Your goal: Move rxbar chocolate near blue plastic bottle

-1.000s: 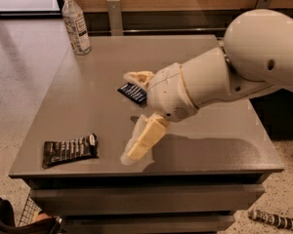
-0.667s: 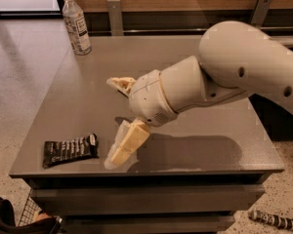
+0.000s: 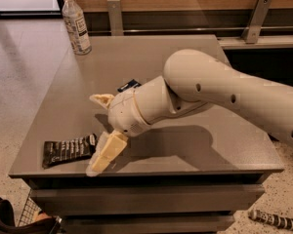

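Observation:
The rxbar chocolate (image 3: 68, 150) lies flat on the grey table (image 3: 151, 57) near its front left corner, a long black-brown wrapper with white lettering. The blue plastic bottle (image 3: 76, 23) stands upright at the table's far left corner, clear with a white cap. My gripper (image 3: 98, 133) is open just right of the bar's right end. One finger (image 3: 106, 154) reaches down to the table's front edge beside the bar. The other finger (image 3: 102, 100) points up and back. Nothing is held.
A navy-blue packet (image 3: 128, 86) lies on the table behind my wrist, mostly hidden by the arm. A wooden wall with metal brackets (image 3: 254, 16) runs behind the table. A dark object (image 3: 273, 220) lies on the floor at the front right.
My arm has swung left and toward the front edge, bringing the open gripper next to the bar's right end. The bar and the bottle have not moved.

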Controlling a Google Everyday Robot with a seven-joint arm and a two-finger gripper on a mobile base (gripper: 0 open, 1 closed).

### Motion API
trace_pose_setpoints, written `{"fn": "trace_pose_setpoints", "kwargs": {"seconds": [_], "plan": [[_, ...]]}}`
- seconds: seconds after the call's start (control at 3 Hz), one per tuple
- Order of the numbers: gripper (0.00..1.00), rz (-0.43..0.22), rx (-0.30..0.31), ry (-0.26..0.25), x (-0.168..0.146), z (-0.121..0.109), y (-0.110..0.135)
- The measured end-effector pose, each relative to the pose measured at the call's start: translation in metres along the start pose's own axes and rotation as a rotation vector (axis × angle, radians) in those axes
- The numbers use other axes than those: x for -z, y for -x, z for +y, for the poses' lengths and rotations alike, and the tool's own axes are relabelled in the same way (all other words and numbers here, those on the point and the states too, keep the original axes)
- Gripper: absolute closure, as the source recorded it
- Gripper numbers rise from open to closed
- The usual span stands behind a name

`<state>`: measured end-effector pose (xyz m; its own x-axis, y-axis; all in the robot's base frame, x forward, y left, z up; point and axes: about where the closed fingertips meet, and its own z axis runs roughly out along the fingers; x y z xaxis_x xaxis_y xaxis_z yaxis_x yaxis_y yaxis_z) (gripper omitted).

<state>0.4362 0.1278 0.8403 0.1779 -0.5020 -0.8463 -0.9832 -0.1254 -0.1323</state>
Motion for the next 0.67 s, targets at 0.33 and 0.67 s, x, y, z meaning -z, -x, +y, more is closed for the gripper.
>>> {"fn": "trace_pose_setpoints", "kwargs": {"seconds": [0.33,0.67], "plan": [[0.00,-0.027,-0.012,0.040,-0.024,0.003,-0.005],[0.00,-0.055,-0.018,0.072,-0.045,0.006,-0.006]]}}
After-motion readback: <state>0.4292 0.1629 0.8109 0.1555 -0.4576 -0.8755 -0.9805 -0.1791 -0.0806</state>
